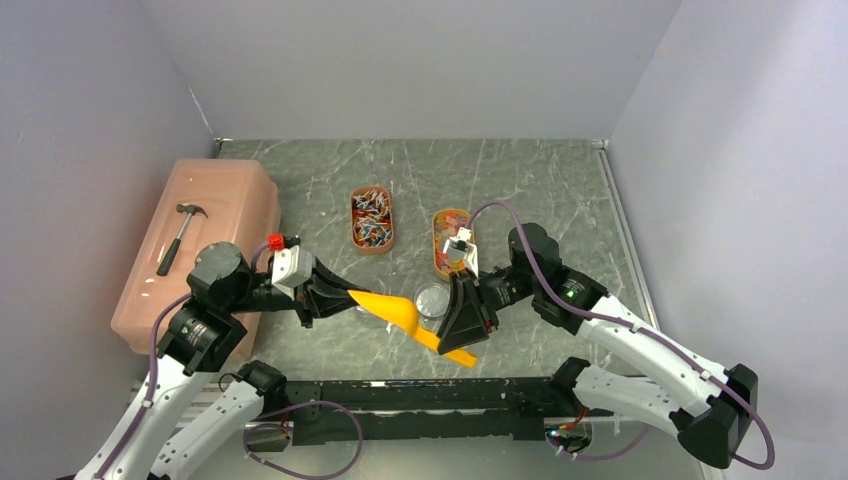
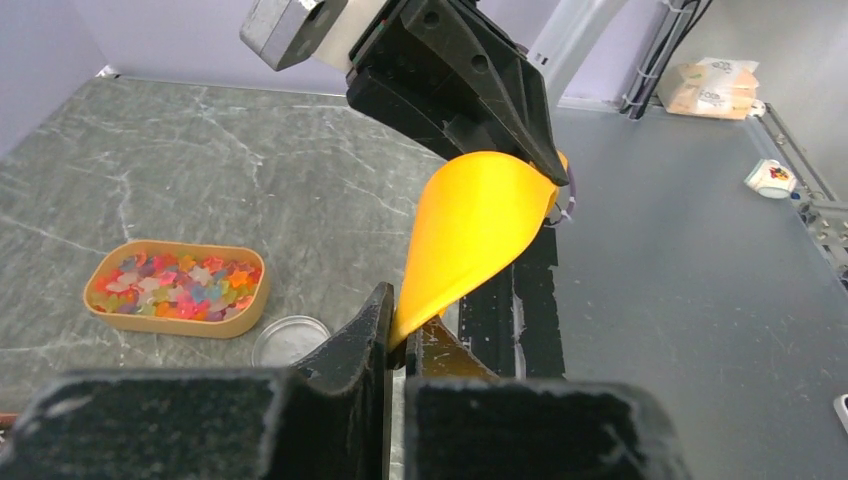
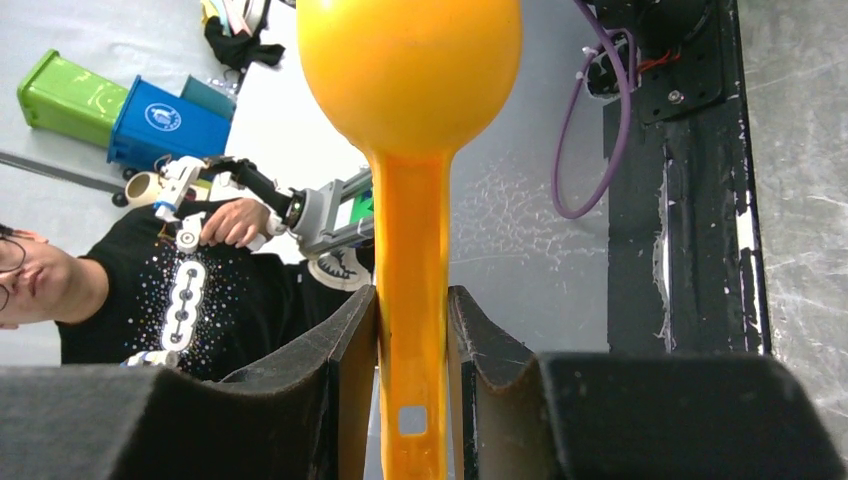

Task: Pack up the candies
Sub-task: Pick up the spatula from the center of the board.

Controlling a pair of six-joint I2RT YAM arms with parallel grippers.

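Mid-table, candies [image 1: 371, 215] fill two oval orange trays [image 1: 372, 250]; the clear round dish [image 1: 432, 298] nearby looks unfilled. Between the arms hangs the yellow-orange scoop [image 1: 400, 312], with the left gripper [image 2: 398, 325] pinching its bowl edge and the right gripper [image 3: 412, 310] clamped on its handle. Judgement: scooping not begun, all packing left.

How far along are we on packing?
Nothing looks packed: the wrapped candies and glossy candies sit in oval trays, and the clear dish looks empty. In hand: the scoop, clamped by left gripper and right gripper. Left: all scooping.
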